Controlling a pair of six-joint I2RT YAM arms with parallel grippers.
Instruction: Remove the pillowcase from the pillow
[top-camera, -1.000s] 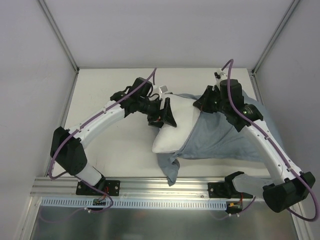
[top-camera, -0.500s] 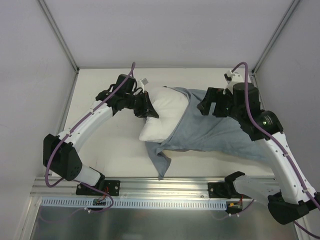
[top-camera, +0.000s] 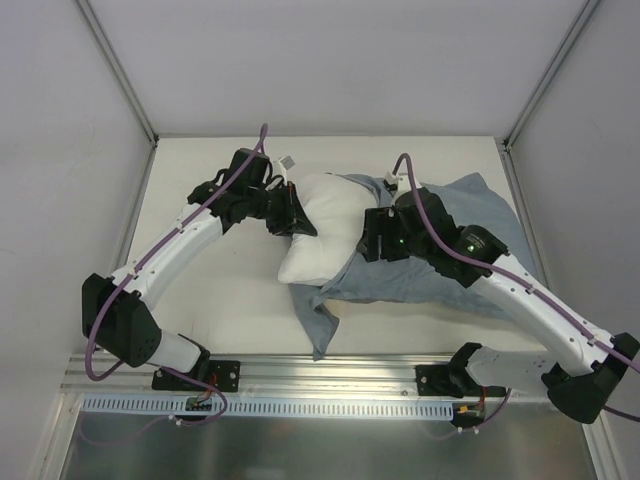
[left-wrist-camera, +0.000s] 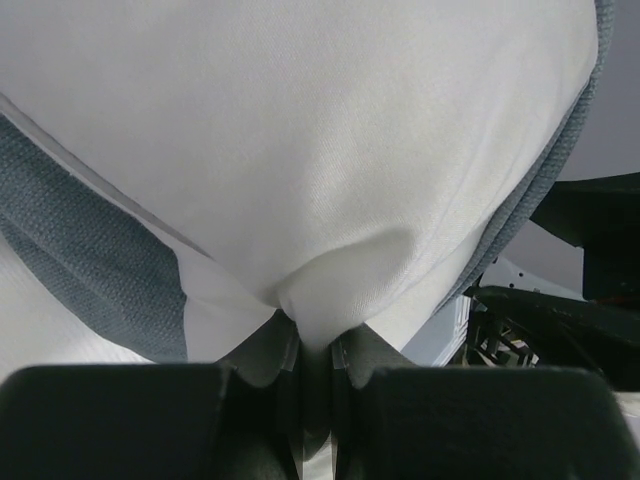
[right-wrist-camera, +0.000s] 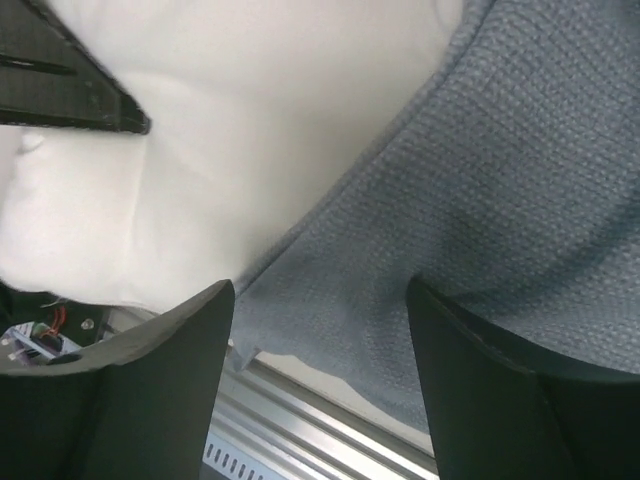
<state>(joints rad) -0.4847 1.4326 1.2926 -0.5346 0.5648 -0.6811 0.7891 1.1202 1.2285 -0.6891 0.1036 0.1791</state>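
One pillow (top-camera: 328, 222), a fold of it clamped between the jaws of the left gripper (left-wrist-camera: 314, 342); one pillowcase (right-wrist-camera: 500, 180), framed between the parted jaws of the right gripper (right-wrist-camera: 318, 300)

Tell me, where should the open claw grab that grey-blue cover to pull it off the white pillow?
Probably at the open hem of the pillowcase, where it runs diagonally across the pillow. Come down from above with the right gripper, whose open jaws sit over that edge, and pinch only cloth. The left gripper is shut on the pillow's opposite edge, which should anchor it.
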